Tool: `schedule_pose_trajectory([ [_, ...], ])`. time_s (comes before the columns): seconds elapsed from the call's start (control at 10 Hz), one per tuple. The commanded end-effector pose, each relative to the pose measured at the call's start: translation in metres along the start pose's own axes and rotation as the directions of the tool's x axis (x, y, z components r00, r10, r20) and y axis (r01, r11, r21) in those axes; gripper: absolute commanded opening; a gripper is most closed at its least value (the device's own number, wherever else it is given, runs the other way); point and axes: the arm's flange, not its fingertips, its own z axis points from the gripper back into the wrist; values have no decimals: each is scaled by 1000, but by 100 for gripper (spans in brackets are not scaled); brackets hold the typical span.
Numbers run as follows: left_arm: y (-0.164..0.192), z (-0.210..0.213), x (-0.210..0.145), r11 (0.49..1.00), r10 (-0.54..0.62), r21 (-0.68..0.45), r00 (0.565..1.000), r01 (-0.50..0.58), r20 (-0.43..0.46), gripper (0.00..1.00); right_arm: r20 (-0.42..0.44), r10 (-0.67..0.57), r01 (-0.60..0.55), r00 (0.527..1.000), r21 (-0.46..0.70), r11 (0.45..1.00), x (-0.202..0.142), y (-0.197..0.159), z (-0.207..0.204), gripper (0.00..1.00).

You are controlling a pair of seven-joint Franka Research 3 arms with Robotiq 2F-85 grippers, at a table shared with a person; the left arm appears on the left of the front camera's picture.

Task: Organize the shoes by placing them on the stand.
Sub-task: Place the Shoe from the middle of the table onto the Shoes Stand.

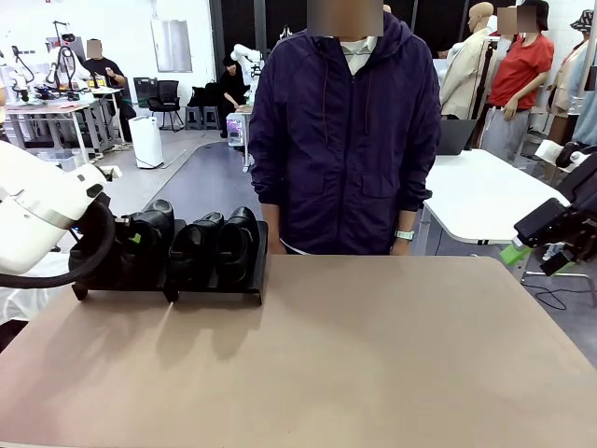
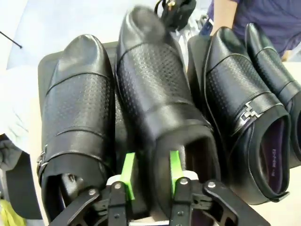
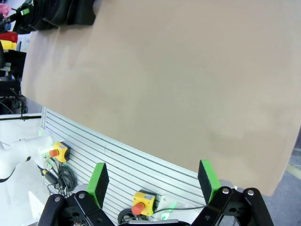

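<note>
Four glossy black leather slip-on shoes [image 1: 191, 245] sit side by side in a row on the low matte-black rectangular stand [image 1: 216, 291], at the far left of the tan tabletop [image 1: 354, 355]. In the front view each shoe's long axis runs near-to-far across the stand; the rounded toes point away from the robot, toward the far edge, and the heel openings face the near side. The stand slopes, so the toes ride higher than the heels.

In the left wrist view the left gripper [image 2: 150, 175] is at the heel end of the second shoe from the left [image 2: 160, 103] — one green pad [image 2: 128, 174] sits outside the shoe's heel wall, in the gap next to the leftmost shoe [image 2: 77, 113], the other pad inside the opening. Jaws stand partly apart; whether the pads press the wall or have let go I cannot tell. Two buckled shoes [image 2: 249, 117] lie to the right, purple lining showing. In the front view the white left arm [image 1: 37, 219] covers the stand's left end.

The right gripper [image 3: 153, 181] hangs off the table's edge with its jaws spread wide, nothing between them — below it a white slatted panel [image 3: 117, 165]. In the front view the right gripper [image 1: 536, 250] shows at the right side, well apart from the shoes.

A person in a dark purple hooded jacket [image 1: 345, 140] stands at the far side, just behind the table.
</note>
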Motion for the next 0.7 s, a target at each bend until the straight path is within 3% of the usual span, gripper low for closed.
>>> schedule_pose_trajectory([
  [0.0, 1, 4, 1, 1000, -8, -15, 999, 8, 44, 100, 3, -15, 15, 1000, 1, 1000, 1, 2, 1, 100],
  [0.3, -4, 14, 4, 999, -28, -16, 997, 29, 67, 100, 3, -15, 15, 1000, 1, 1000, 1, 2, 1, 100],
  [0.6, -25, 42, 16, 991, -74, -103, 996, 80, 54, 100, 3, -15, 15, 1000, 1, 1000, 1, 2, 1, 100],
])
